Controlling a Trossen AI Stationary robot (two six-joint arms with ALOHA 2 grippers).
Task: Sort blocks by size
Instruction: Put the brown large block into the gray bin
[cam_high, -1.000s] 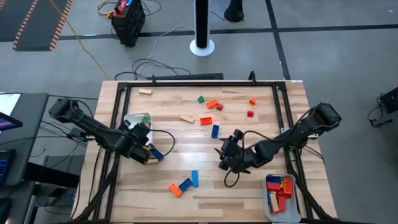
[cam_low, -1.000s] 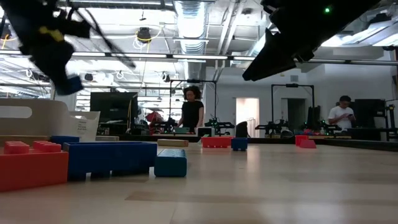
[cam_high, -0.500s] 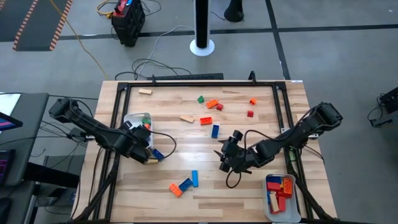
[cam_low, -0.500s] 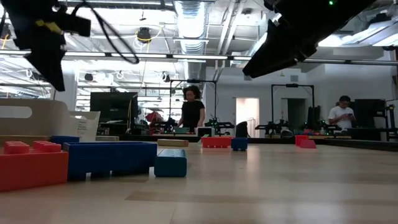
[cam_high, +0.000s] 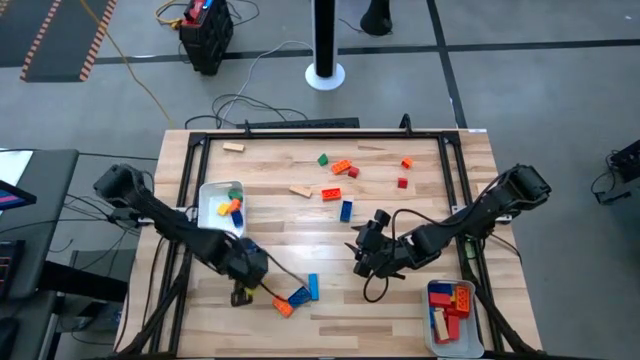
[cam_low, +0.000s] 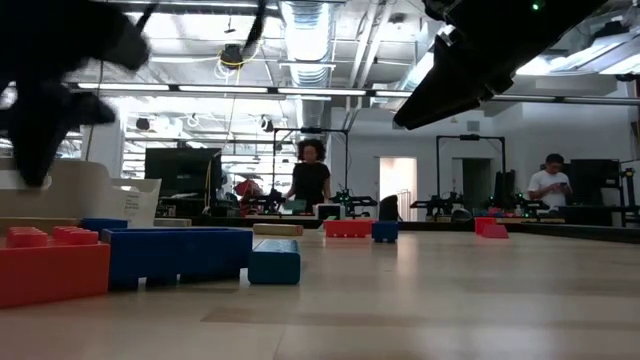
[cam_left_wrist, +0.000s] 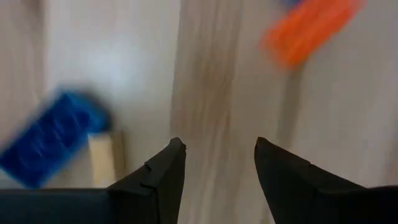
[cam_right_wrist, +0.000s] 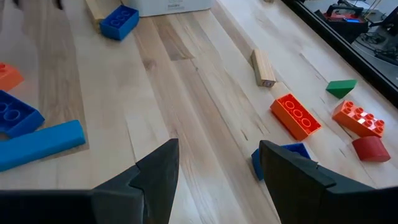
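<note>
Left jaws (cam_high: 243, 289) now empty, apart, moved from tray (cam_high: 207, 192) toward front blocks (cam_high: 297, 294).

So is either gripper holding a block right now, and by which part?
No. The left gripper and right gripper are both open with nothing between their fingers.

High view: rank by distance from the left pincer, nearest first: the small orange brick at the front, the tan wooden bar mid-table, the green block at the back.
From the left pincer:
1. Small orange brick, just beside it at the front.
2. Tan wooden bar, mid-table.
3. Green block, toward the back.
</note>
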